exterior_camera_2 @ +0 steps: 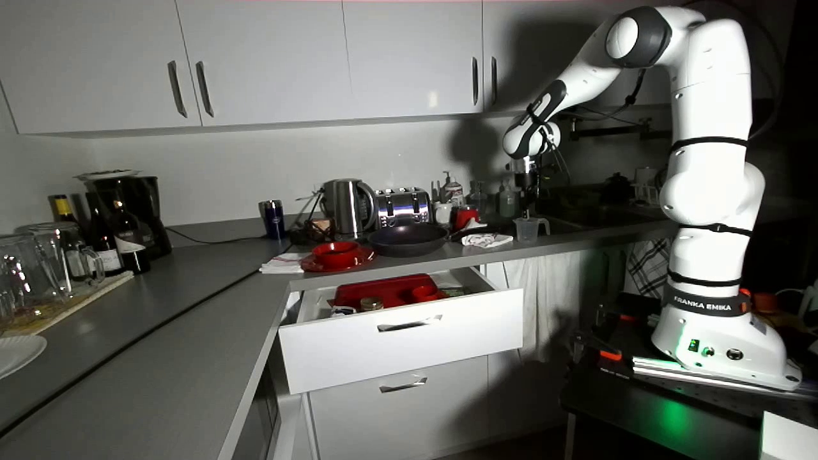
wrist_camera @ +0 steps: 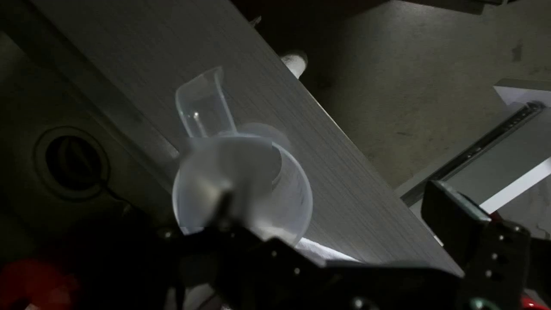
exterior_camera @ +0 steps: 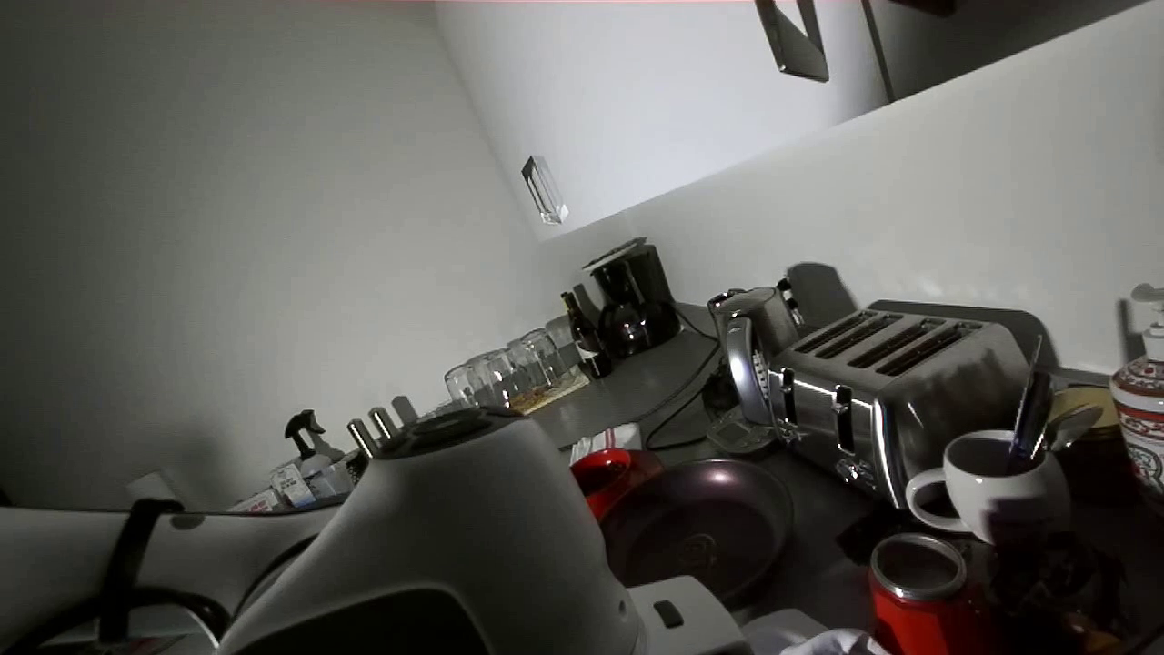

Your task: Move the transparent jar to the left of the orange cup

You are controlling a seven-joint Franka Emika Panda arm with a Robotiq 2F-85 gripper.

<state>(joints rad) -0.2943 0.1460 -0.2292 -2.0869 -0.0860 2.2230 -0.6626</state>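
Observation:
The transparent jar (exterior_camera_2: 527, 231), a clear jug with a handle, stands upright on the counter beside the sink. In the wrist view the jar (wrist_camera: 295, 193) is seen from above, partly blurred, its handle pointing up in the picture. My gripper (exterior_camera_2: 526, 203) points down right above it. In the wrist view my gripper (wrist_camera: 338, 204) is open, one finger overlapping the jar's mouth and the other well to the right. I cannot tell whether that finger is inside the rim. The orange cup (exterior_camera_2: 466, 217) stands farther back, beside the white mug; the cup also shows in an exterior view (exterior_camera: 918, 582).
A cloth (exterior_camera_2: 487, 240) lies just left of the jar. A dark pan (exterior_camera_2: 409, 237), a red bowl (exterior_camera_2: 337, 253), a toaster (exterior_camera_2: 402, 207) and a white mug (exterior_camera_2: 442, 213) stand along the counter. An open drawer (exterior_camera_2: 409, 326) juts out below. The sink (wrist_camera: 71, 163) lies beside the jar.

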